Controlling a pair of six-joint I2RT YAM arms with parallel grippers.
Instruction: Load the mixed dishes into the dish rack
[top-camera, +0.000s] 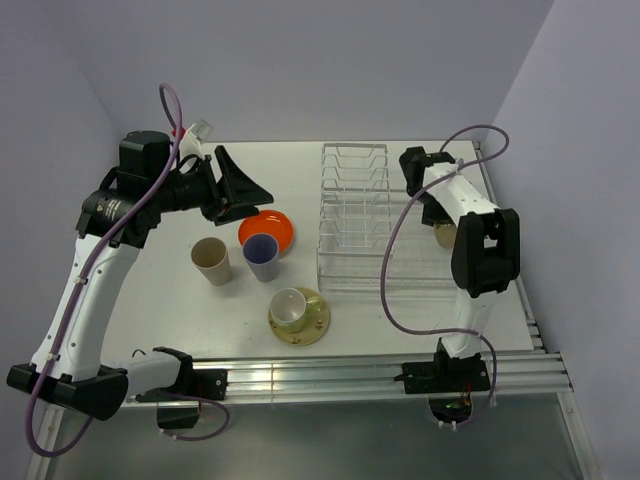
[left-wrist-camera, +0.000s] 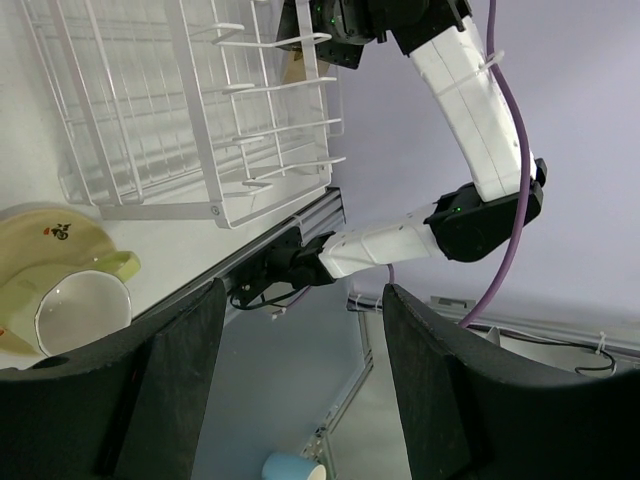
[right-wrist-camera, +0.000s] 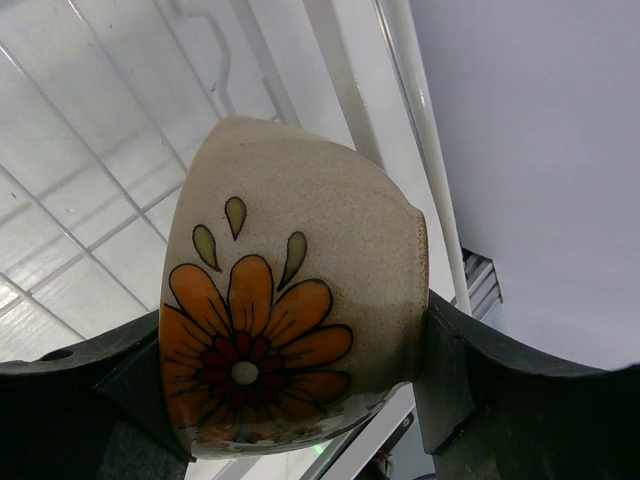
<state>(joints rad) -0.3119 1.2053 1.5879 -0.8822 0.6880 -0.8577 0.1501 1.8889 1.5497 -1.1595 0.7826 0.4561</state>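
Note:
The wire dish rack (top-camera: 365, 215) stands at the right of the table. My right gripper (top-camera: 440, 222) is shut on the off-white bowl (right-wrist-camera: 290, 330), which has an orange flower, and holds it tilted over the rack's right side; the bowl shows as a tan patch from above (top-camera: 446, 235). My left gripper (top-camera: 236, 187) is open and empty, above the far-left edge of the orange plate (top-camera: 270, 226). The lavender cup (top-camera: 262, 256), the tan cup (top-camera: 211, 260) and the yellow-green cup (top-camera: 289, 307) on the cream saucer (top-camera: 312, 324) stand on the table. The left wrist view shows the rack (left-wrist-camera: 200, 110) and this cup (left-wrist-camera: 85, 305).
An aluminium rail (top-camera: 350, 375) runs along the table's near edge. Walls close the back and both sides. A blue roll (left-wrist-camera: 290, 467) lies on the floor below the table. The right arm's purple cable (top-camera: 395, 250) loops over the rack's near right corner.

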